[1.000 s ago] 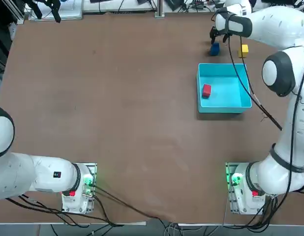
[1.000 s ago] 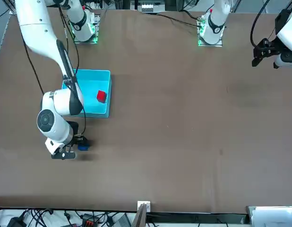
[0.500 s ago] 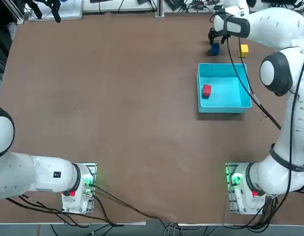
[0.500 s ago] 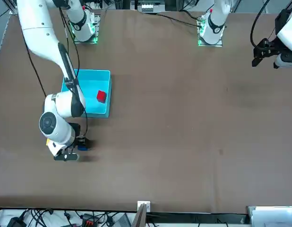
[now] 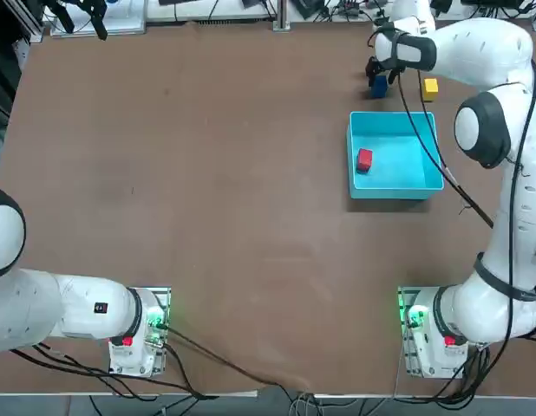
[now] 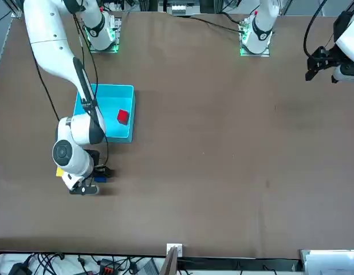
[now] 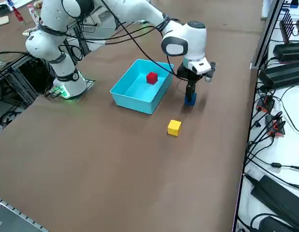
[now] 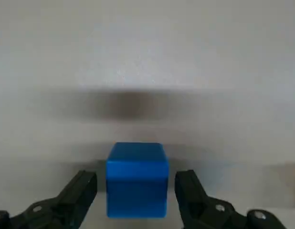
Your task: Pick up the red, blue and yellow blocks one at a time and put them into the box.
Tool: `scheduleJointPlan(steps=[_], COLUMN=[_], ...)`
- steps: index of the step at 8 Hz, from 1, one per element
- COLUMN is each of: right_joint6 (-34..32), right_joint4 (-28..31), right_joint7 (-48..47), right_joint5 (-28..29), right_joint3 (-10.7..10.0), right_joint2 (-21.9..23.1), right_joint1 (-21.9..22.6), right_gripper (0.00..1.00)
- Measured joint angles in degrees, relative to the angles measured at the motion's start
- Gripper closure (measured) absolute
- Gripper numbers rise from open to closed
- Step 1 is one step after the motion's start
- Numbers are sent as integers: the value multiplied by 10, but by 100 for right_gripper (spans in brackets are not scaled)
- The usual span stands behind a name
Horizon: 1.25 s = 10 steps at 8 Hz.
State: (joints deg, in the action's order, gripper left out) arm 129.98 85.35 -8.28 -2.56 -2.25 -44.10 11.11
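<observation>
Bright, even light over table (image 5: 251,217) here, top and front views crisp! Soft shadow hugging box (image 5: 396,182) on near side in top view. Faint sheen on tabletop, right side view. Wrist view: hazy backdrop, dark blurred smudge of shadow, blue block (image 8: 137,181) shaded on front face.

Robot lab: arms (image 5: 489,130), cables (image 7: 273,125), brown table (image 5: 233,217).
</observation>
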Motion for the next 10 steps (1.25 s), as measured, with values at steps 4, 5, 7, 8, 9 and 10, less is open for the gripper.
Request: scheduleJointPlan(steps=[4, 5, 7, 8, 9, 10], right_joint6=[0, 0, 0, -7, -40, -99], right_joint4=[0, -3, -7, -12, -19, -26], right_joint7=[30, 31, 31, 31, 31, 31], right_joint5=[0, 0, 1, 2, 3, 4], right_joint3=[0, 0, 0, 0, 1, 3], right_joint2=[-3, -3, -3, 1, 17, 44], right_joint1=[0, -1, -1, 0, 2, 8], right_gripper=[21, 32, 32, 32, 32, 32])
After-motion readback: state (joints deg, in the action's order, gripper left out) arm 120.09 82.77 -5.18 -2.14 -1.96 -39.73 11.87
